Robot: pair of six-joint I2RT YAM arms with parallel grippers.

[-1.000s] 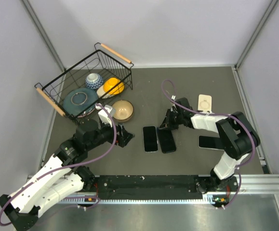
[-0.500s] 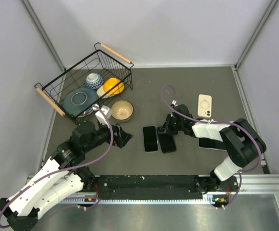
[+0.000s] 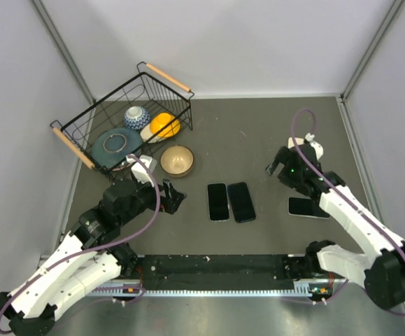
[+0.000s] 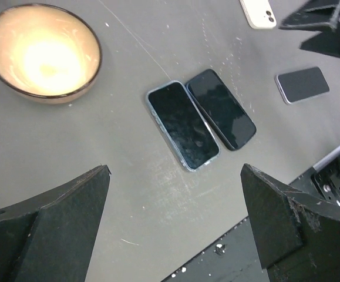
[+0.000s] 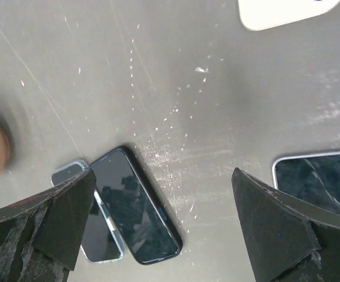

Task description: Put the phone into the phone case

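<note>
Dark phone left beside its neighbour, right claw gone away

On the left, the left gripper point(image 4: 172, 176) hovers well above the table point(image 3: 258, 133) with its fingers spread wide and nothing between them; it has hardly moved in the last second. In the centre lies a pale-rimmed phone point(image 3: 217, 201), screen up. Touching its right edge is the dark phone point(image 3: 241, 201), also flat on the table. One second ago the right gripper point(image 5: 162, 175) was clenched and pressed close at this dark phone. Now it has swung away to the right, and its fingers stand fully apart, holding nothing. Near it, toward the arm bases, a third phone point(image 3: 307, 207) lies alone. The cream case point(image 4: 258, 12), as I judge it to be, lies at the far side, well apart from all the phones. So the phone was only released or nudged, I think: it is in no case yet, and a new grasp is needed.
</note>
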